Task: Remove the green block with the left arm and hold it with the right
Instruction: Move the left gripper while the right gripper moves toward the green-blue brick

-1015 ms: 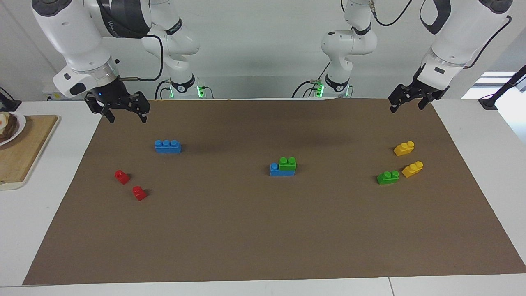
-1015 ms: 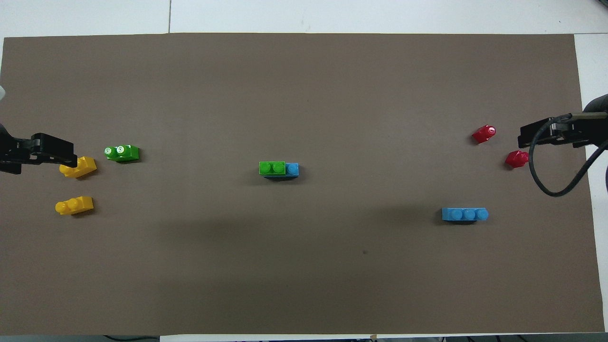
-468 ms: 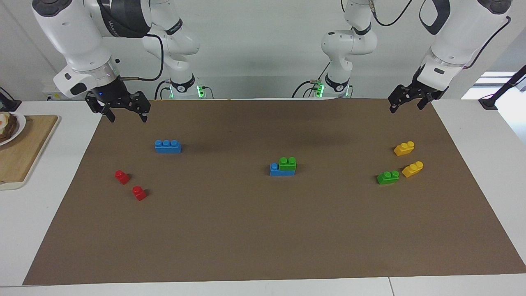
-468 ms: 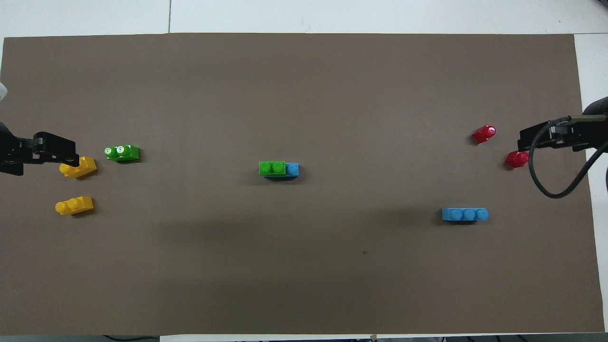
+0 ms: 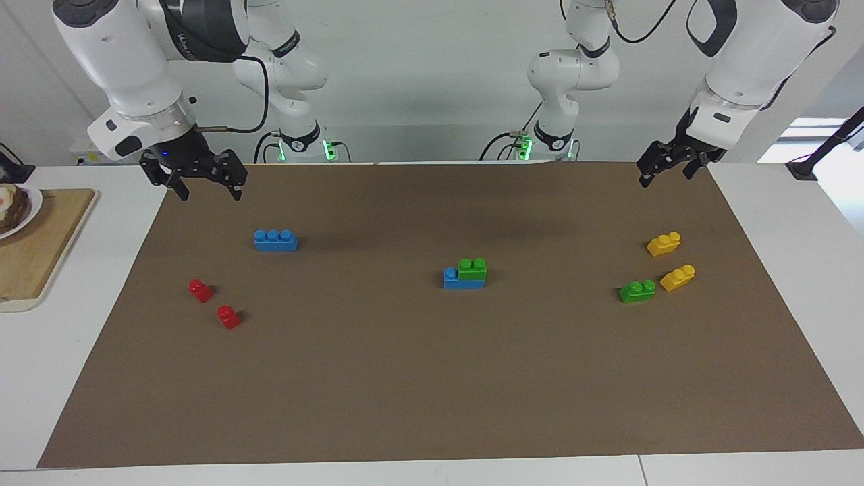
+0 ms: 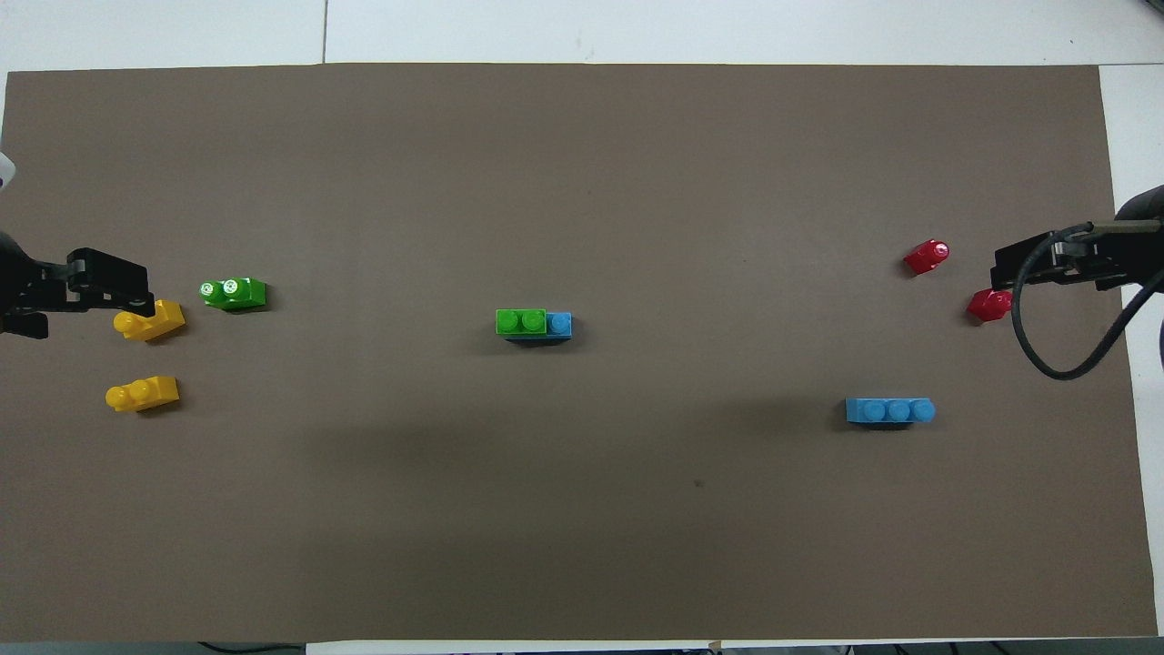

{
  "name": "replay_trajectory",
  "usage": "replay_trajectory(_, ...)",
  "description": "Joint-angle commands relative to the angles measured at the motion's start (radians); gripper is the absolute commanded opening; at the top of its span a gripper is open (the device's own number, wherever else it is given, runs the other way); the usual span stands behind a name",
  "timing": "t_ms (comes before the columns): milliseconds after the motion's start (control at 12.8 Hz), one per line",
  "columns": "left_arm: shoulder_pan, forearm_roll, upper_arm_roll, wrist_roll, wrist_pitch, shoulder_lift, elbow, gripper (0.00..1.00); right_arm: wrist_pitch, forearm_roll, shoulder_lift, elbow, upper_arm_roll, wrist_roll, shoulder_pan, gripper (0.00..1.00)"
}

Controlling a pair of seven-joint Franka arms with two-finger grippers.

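Observation:
A green block [image 5: 472,268] with two studs sits on one end of a blue brick [image 5: 463,280] at the middle of the brown mat; it also shows in the overhead view [image 6: 520,322]. A second green block [image 5: 637,291] lies loose toward the left arm's end, next to a yellow block. My left gripper [image 5: 665,178] hangs open and empty above the mat's edge at the left arm's end. My right gripper [image 5: 209,196] hangs open and empty above the mat's edge at the right arm's end.
Two yellow blocks [image 5: 663,244] [image 5: 678,277] lie toward the left arm's end. A lone blue three-stud brick [image 5: 275,240] and two red blocks [image 5: 200,290] [image 5: 229,316] lie toward the right arm's end. A wooden board [image 5: 34,250] with a plate lies off the mat.
The left gripper has moved a little toward the middle of the mat. The right gripper has barely shifted. No block has moved.

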Motion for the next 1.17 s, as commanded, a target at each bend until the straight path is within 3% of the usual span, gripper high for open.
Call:
replay_trajectory(0,-0.055,0.008,0.004,-0.092,0.039,0.007,-0.024,1.00,0.005,0.023,-0.017,-0.015,0.021,0.246,-0.004,1.00)
replay_trajectory(468,-0.149,-0.049,0.002,-0.583,0.139,0.076,-0.019,1.00,0.028,0.158,-0.015,-0.050,0.025,0.743,0.026,0.98)
replay_trajectory(702,-0.228,-0.064,0.004,-0.879,0.182,0.107,-0.019,1.00,0.101,0.210,-0.005,-0.096,0.025,1.000,0.101,0.97)
replay_trajectory(1093,-0.302,-0.085,0.002,-1.243,0.292,0.150,-0.053,1.00,0.215,0.428,0.101,-0.117,0.025,1.231,0.151,0.97)
